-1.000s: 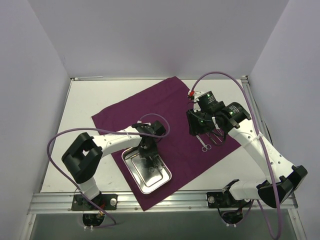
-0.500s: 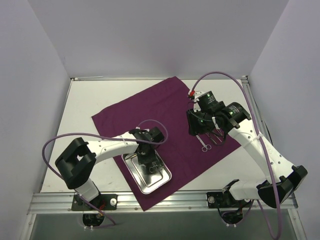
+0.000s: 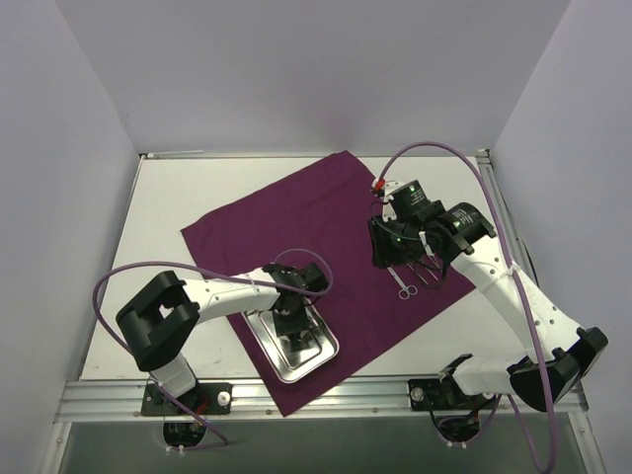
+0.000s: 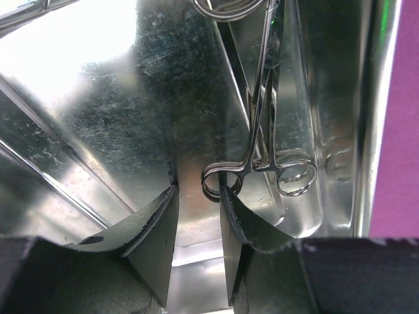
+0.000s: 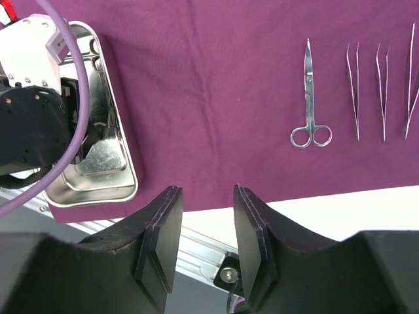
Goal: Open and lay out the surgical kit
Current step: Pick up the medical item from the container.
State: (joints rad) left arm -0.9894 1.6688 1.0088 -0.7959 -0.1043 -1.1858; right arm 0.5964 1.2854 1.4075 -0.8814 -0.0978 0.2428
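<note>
Across the table (image 3: 173,197), the cloth wrap (image 3: 316,217) spread cornerwise, the tray (image 3: 314,360) on its near left part. In the tray, along one long wall, a ring-handled clamp (image 4: 260,98). On the cloth's right side, scissors (image 5: 309,98) with tweezers (image 5: 357,131) just right of them

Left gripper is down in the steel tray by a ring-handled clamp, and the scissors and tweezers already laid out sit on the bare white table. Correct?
Not quite. The scissors and tweezers lie on the purple cloth instead, as the right wrist view shows. The rest holds.
</note>
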